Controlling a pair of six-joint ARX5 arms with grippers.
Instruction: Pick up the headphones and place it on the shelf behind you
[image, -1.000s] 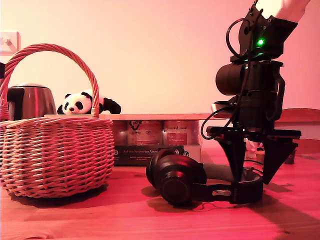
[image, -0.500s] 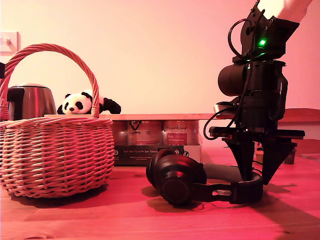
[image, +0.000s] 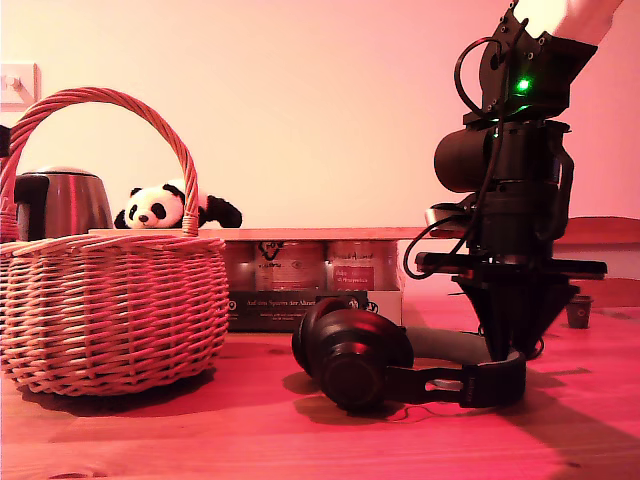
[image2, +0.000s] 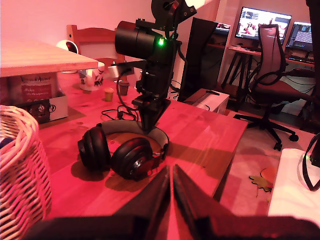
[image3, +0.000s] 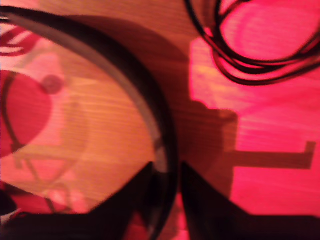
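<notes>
The headphones (image: 400, 365) lay flat on the wooden table (image: 250, 440), right of the basket in the exterior view. My second pincer (image: 513, 338) had its tips clenched on the band. My first pincer (image2: 171, 186) hung pressed together, holding nothing. Behind, the shelf (image: 330, 233) rested on jars (image: 315, 265).

Reddish light; office chair (image2: 272, 75) beside lit monitors (image2: 264, 22), plain wall (image: 320, 110).
</notes>
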